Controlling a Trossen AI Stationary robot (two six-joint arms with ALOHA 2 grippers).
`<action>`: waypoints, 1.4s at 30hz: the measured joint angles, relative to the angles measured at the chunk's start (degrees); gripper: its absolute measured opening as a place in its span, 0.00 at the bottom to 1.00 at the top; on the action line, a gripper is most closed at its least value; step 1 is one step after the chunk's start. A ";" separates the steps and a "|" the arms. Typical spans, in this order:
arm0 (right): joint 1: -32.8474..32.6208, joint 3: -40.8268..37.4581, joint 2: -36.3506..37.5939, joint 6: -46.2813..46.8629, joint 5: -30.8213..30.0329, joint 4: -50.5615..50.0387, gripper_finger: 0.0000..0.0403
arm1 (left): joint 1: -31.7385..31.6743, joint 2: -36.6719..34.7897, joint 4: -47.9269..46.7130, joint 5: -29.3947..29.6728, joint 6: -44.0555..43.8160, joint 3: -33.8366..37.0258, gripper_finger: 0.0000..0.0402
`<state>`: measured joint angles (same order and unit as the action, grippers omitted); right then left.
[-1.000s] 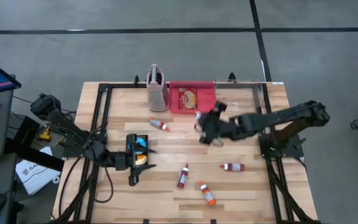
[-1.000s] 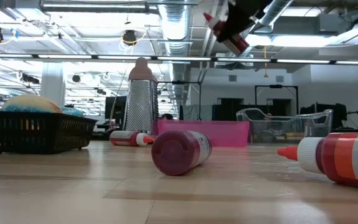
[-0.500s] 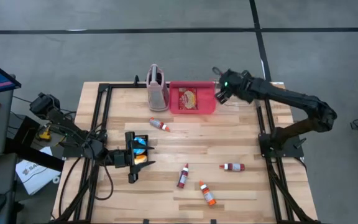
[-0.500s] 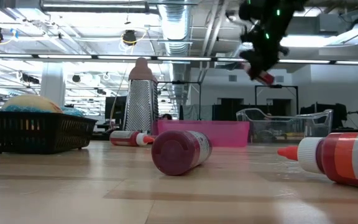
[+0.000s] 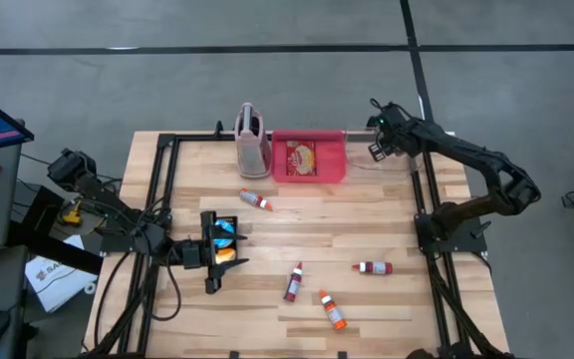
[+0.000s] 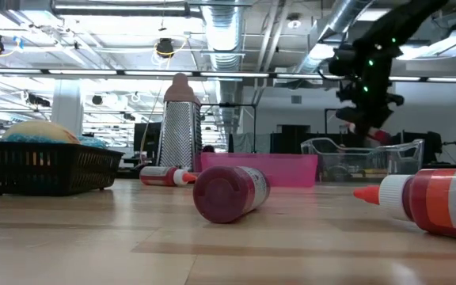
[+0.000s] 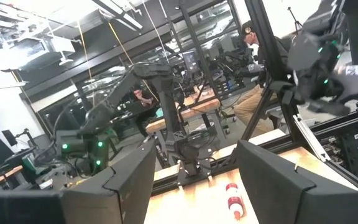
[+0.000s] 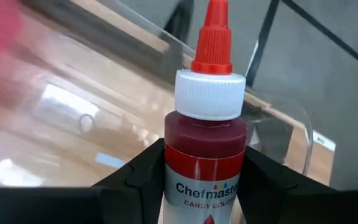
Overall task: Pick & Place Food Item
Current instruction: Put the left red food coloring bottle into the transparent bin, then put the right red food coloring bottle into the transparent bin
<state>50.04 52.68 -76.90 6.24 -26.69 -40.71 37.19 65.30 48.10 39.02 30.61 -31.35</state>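
Note:
My right gripper (image 5: pixel 377 150) is over the clear bin (image 5: pixel 399 160) at the table's far right, shut on a red food-colour bottle (image 8: pixel 206 168) that has a white cap and a red tip. In the low view the bottle (image 6: pixel 377 134) hangs just above the bin's rim (image 6: pixel 347 146). My left gripper (image 7: pixel 194 168) stands open near the table's left, beside a black basket (image 5: pixel 224 229) of yellow and blue items, with nothing between its fingers. My right gripper pinches the bottle's body (image 8: pixel 205 186), just below the white cap, between its two fingers (image 8: pixel 138 177). The bottle lies across the fingers, with its red tip (image 8: pixel 215 28) sticking out past them. The fingers slant downward from above. The bottle is lifted clear over the bin.
Several more red bottles lie on the wood: (image 5: pixel 257 198), (image 5: pixel 294 282), (image 5: pixel 332 310), (image 5: pixel 373 266). A metal grater (image 5: pixel 251 140) and a pink tray (image 5: pixel 307 175) holding a food packet stand at the far edge, left of the clear bin.
My right gripper has carried the bottle from the table's middle toward the far right corner, past the pink tray, to a spot over the clear bin. It has sunk and tipped downward on the way, and it stays shut on the bottle.

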 joint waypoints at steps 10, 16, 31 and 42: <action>2.40 -3.51 -1.01 -1.77 0.30 3.75 0.40 | -0.02 0.02 0.93 -1.53 -0.02 0.00 0.54; 2.84 -3.71 -1.20 -1.77 1.36 4.55 0.44 | 0.04 0.04 0.77 -1.87 -0.51 0.00 0.54; 2.45 -3.71 -1.18 -1.94 4.45 4.35 0.52 | 0.04 0.04 0.77 -1.85 -0.70 0.00 0.54; -8.68 -3.71 2.27 1.19 8.27 -1.07 0.51 | 0.04 0.04 0.76 -1.81 -0.68 0.00 0.54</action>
<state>41.36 48.97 -74.63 7.43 -18.41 -41.78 37.23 65.34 48.86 37.21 29.93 -31.35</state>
